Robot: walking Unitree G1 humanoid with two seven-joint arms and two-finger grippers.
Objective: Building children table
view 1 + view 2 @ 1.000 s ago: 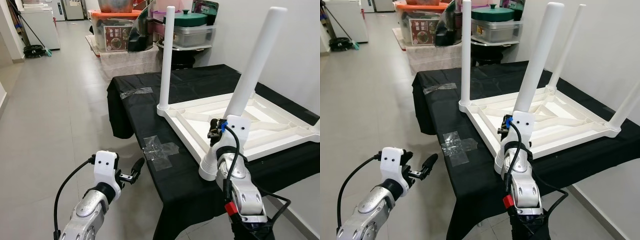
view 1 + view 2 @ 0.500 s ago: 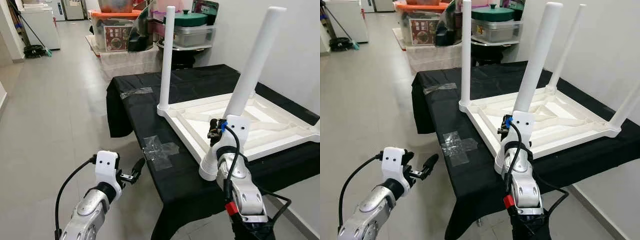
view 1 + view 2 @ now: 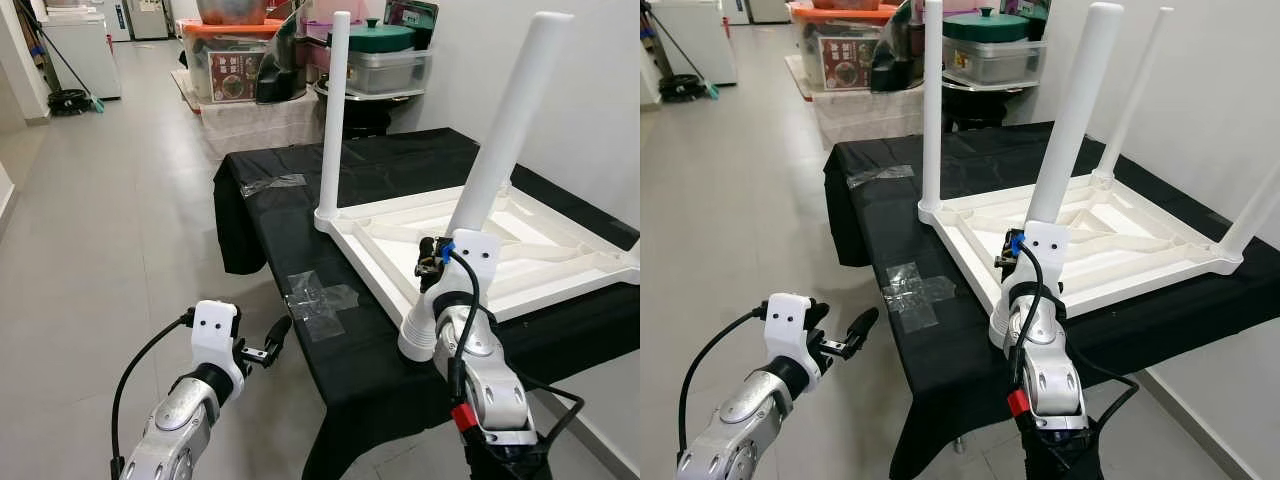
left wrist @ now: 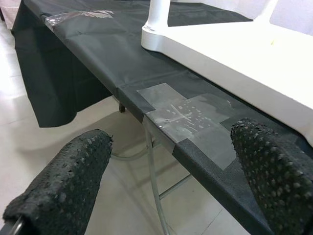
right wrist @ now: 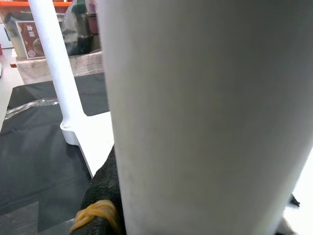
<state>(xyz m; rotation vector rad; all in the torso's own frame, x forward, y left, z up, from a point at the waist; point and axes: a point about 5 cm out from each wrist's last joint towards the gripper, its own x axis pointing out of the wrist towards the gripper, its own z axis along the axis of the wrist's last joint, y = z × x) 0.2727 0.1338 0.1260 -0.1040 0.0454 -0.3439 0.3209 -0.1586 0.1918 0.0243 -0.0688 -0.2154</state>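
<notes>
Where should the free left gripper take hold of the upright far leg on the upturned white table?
Low on the far leg, just above its socket at the corner of the white table, coming from the open floor side. The shaft is a plain upright cylinder there, and the left gripper is open beside the table edge.

support: work table [image 3: 300,240] draped in black cloth [image 3: 400,170] | on cloth: white children's table [image 3: 520,250] lying upside down, legs pointing up | clear tape cross [image 3: 320,297] stuck on cloth just beside the children's table's near edge | second tape strip [image 3: 272,184] beyond it, near cloth's far corner
</notes>
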